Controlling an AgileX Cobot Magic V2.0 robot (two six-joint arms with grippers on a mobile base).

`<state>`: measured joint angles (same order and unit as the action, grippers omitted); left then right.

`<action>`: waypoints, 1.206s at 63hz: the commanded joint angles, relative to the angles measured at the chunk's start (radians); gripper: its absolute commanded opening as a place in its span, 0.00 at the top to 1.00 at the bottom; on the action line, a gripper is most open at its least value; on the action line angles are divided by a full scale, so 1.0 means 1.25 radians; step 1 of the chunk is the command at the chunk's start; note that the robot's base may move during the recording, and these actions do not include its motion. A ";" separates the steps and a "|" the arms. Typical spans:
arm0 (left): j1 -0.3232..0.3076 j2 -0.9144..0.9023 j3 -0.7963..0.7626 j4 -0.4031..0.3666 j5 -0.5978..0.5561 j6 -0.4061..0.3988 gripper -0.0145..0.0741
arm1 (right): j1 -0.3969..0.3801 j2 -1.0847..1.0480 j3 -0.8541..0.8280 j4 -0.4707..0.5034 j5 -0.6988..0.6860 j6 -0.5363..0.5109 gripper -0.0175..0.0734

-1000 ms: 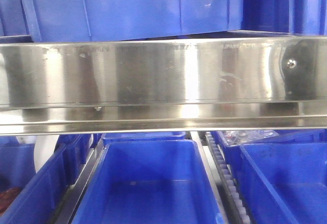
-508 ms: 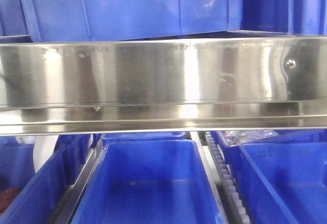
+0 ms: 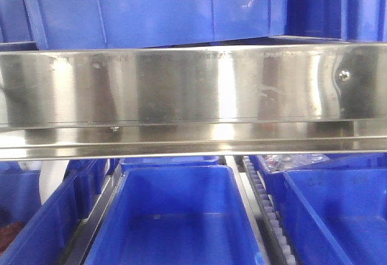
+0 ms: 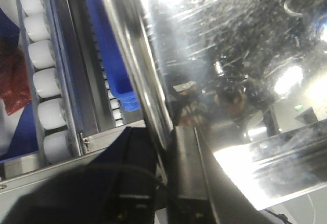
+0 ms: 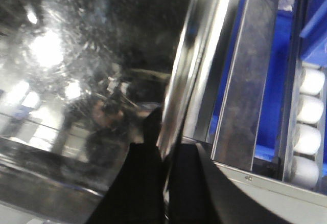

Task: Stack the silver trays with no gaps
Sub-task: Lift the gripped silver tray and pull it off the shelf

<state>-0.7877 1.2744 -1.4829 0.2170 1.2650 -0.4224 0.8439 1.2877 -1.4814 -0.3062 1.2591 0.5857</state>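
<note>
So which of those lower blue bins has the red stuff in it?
The far-left bin, cut off by the picture's edge: something dark red lies in it. The middle bin and the near right bin show bare blue floors.

Shiny scratched steel tray (image 4: 230, 55) is shown close up in both wrist views, with a mirror-like floor and a thin out-turned rim running diagonally. Rim is pinched by left gripper (image 4: 166, 157) and right gripper (image 5: 163, 157). One tray or several: cannot be told.

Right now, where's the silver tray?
In both wrist views: the left gripper and right gripper each pinch the silver tray by its rim, beside the white rollers.
</note>
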 commanded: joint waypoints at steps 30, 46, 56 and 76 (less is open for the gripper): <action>-0.016 -0.013 -0.031 -0.007 -0.055 0.025 0.89 | 0.011 -0.001 -0.015 -0.002 -0.017 -0.006 0.74; -0.016 -0.013 -0.031 -0.010 -0.055 0.025 0.89 | 0.011 -0.001 -0.015 -0.002 -0.010 -0.006 0.74; -0.016 -0.013 -0.031 -0.010 -0.055 0.025 0.89 | 0.011 -0.001 -0.015 -0.002 -0.009 -0.006 0.74; -0.016 -0.013 -0.031 -0.010 -0.055 0.025 0.89 | 0.011 -0.001 -0.015 -0.002 -0.009 -0.006 0.74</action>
<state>-0.7877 1.2792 -1.4836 0.2341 1.2650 -0.4198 0.8446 1.3037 -1.4749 -0.3077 1.2591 0.6060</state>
